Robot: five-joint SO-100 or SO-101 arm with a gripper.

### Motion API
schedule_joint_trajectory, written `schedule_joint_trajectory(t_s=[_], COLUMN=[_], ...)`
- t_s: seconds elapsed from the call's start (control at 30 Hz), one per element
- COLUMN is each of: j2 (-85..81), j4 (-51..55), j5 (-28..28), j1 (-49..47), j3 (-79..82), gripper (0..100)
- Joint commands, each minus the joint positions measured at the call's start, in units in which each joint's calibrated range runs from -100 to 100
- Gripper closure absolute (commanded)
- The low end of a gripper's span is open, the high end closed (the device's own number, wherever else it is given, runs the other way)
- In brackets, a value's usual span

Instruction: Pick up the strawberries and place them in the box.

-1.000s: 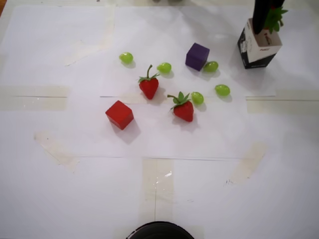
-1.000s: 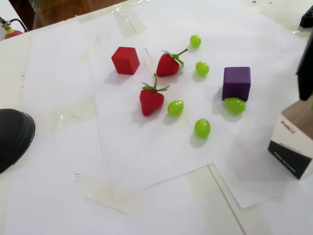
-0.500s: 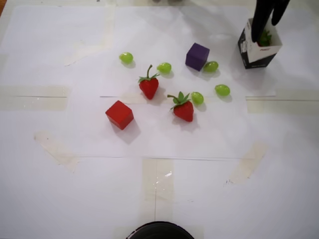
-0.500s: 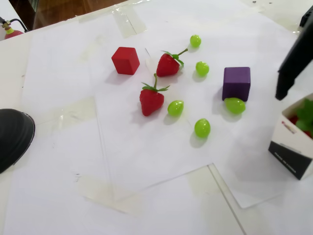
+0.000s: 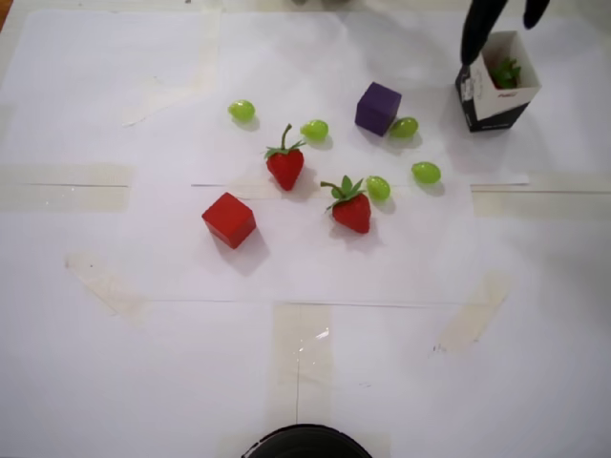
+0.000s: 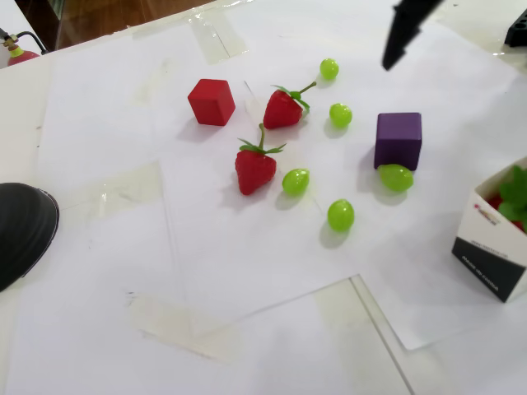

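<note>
In the overhead view: in the small square dark-sided carton box (image 5: pixel 496 93) at upper right, one glossy toy strawberry (image 5: pixel 506 72); left of it, purple cube (image 5: pixel 378 108); further left and nearer, two strawberries (image 5: pixel 285 166) (image 5: pixel 351 210), then red cube (image 5: pixel 229 219).

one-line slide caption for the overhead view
Open black tool above navy carton holding one strawberry; two red strawberries remain.

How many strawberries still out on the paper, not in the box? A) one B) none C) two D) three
C: in the overhead view two strawberries lie on the paper, one near the red cube and one beside a green grape; a third shows only its green top inside the box.
</note>
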Motion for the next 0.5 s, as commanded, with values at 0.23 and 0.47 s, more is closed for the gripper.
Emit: schedule_joint_trajectory(t_s=[0.23, 0.47], j2=[6.26, 19.59], j4=[-6.3, -12.84], j5=[8.25, 10.06], j1=[19.26, 22.12], j3=[-5.46, -12.37], gripper=[64, 64])
